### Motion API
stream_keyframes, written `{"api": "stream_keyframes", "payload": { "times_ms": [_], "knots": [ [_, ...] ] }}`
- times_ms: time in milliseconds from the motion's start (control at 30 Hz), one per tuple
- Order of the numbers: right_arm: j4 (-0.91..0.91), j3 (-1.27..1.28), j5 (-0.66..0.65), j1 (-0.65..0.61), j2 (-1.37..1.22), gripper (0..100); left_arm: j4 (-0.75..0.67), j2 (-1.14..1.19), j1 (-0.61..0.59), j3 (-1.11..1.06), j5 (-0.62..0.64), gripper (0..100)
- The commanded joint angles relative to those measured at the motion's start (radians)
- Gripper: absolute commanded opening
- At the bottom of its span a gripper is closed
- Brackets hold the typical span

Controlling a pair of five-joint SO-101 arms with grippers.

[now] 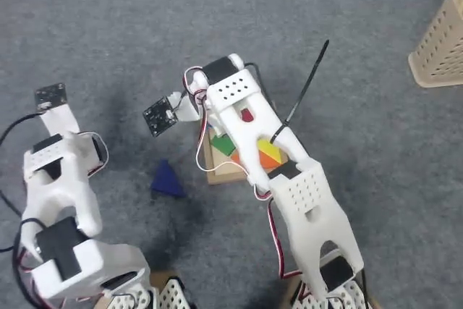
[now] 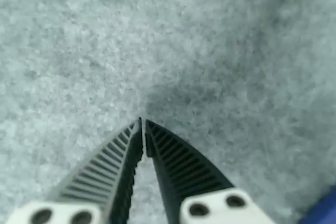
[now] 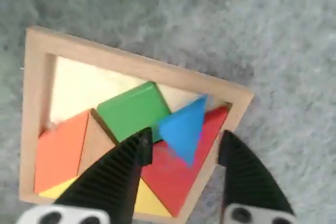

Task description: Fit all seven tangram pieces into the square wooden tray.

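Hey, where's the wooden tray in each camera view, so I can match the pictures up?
High view: the wooden tray sits mid-table, partly under the right arm.
Right wrist view: the wooden tray lies just beyond the open jaws, with pieces inside.
Left wrist view: grey carpet and a blue piece at the edge.
Shared landmark: the green piece in the tray.

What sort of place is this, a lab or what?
Probably a robotics lab or hobby bench: grey carpet-like matting serves as the work surface, a left arm and a right arm stand side by side, and a wooden puzzle tray lies under the right one.
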State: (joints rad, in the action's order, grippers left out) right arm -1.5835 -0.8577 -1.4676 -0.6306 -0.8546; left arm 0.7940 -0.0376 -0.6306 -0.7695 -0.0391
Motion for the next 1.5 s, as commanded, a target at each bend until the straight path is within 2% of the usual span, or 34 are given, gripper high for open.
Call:
{"api": "stream_keyframes", "payload": {
  "times_ms": [0,100,167,267,333,467,533,600,733,833,967,1100,1267,1467],
  "knots": [
    [0.008,-0.005,0.015,0.031,0.028,19.7,-0.021,-0.058,0.002,0.002,-0.012,1],
    [0.016,-0.006,0.020,0.041,0.031,18.6,-0.021,-0.058,0.002,0.002,-0.012,1],
    [-0.004,-0.038,0.060,0.045,0.031,13.6,-0.023,-0.058,0.002,0.002,-0.012,1],
    [-0.054,-0.124,0.273,0.059,0.047,0.0,-0.025,-0.058,0.002,0.001,-0.012,1],
    [-0.122,-0.204,0.439,0.073,0.068,2.5,-0.025,-0.058,0.002,0.001,-0.012,1],
    [-0.219,-0.334,0.730,0.096,0.108,0.6,-0.025,-0.058,0.002,0.001,-0.012,1],
    [-0.217,-0.324,0.907,0.120,0.140,0.5,-0.025,-0.058,0.002,0.001,-0.012,1],
    [-0.219,-0.239,1.023,0.136,0.182,0.5,-0.025,-0.058,0.002,-0.001,-0.012,1],
    [-0.214,0.103,1.105,0.134,0.303,0.6,-0.023,-0.058,0.002,-0.001,-0.012,1],
    [-0.166,0.270,1.169,0.114,0.401,0.6,-0.025,-0.058,0.002,-0.001,-0.012,1],
    [0.041,0.419,1.231,0.102,0.526,0.6,-0.023,-0.058,0.002,-0.002,-0.012,1],
    [0.367,0.606,1.267,0.079,0.593,0.6,-0.023,-0.058,0.002,-0.002,-0.012,1],
    [0.633,0.675,1.293,0.050,0.544,0.6,-0.025,-0.058,0.002,-0.002,-0.012,1],
    [0.792,0.674,1.318,0.005,0.415,0.6,-0.025,-0.058,0.002,-0.002,-0.012,1]
  ]
}}
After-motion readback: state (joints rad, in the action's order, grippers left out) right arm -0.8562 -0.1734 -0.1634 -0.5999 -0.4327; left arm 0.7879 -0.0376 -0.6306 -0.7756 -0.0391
